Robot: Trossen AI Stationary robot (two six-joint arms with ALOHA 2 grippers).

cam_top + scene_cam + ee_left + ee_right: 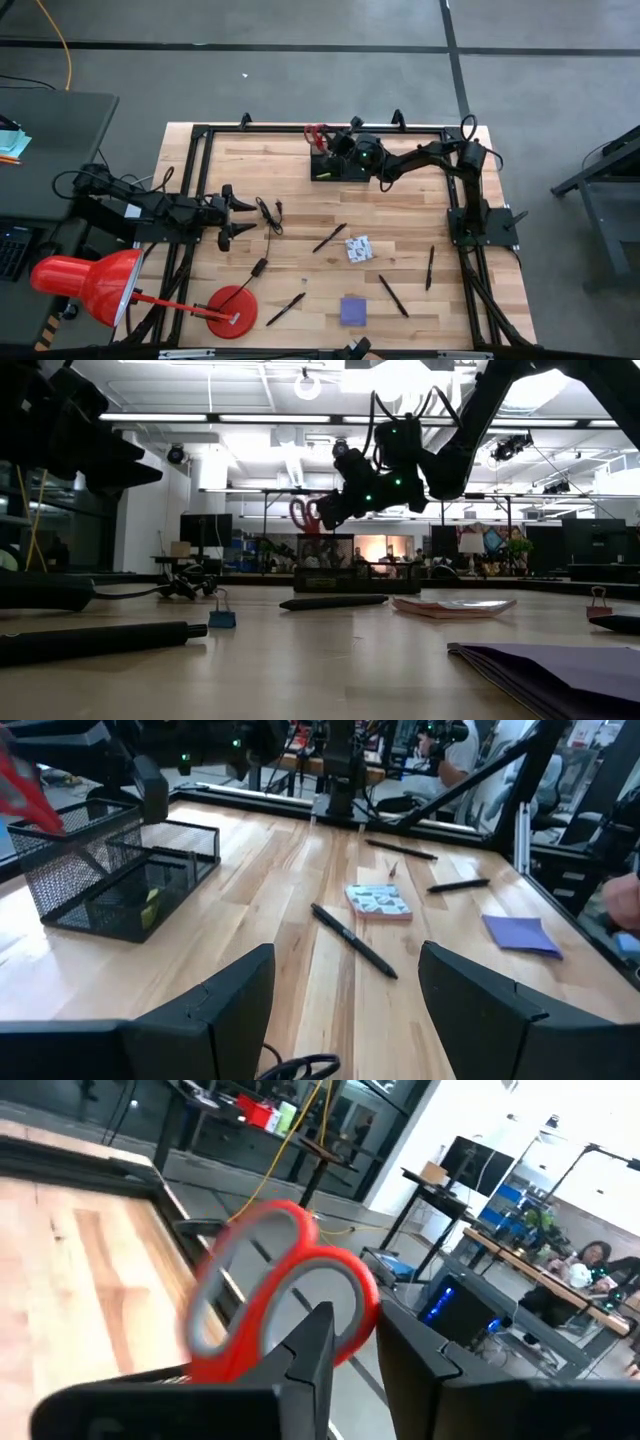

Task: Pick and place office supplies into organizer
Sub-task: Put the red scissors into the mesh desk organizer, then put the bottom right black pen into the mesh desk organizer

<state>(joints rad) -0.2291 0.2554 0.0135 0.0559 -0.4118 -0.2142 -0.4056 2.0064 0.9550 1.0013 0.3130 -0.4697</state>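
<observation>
Standing in the organizer (338, 166), the red-handled scissors (285, 1285) are pinched by the right gripper (352, 1342); the left gripper (345, 995) is spread open.

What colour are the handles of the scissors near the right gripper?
Red. The scissors' handles show best in the right wrist view, just beyond the right gripper.

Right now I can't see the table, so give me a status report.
Right gripper over organizer, scissors between its fingers. Left gripper open, waiting at left edge. Pens still on table. Nothing in the way.
</observation>
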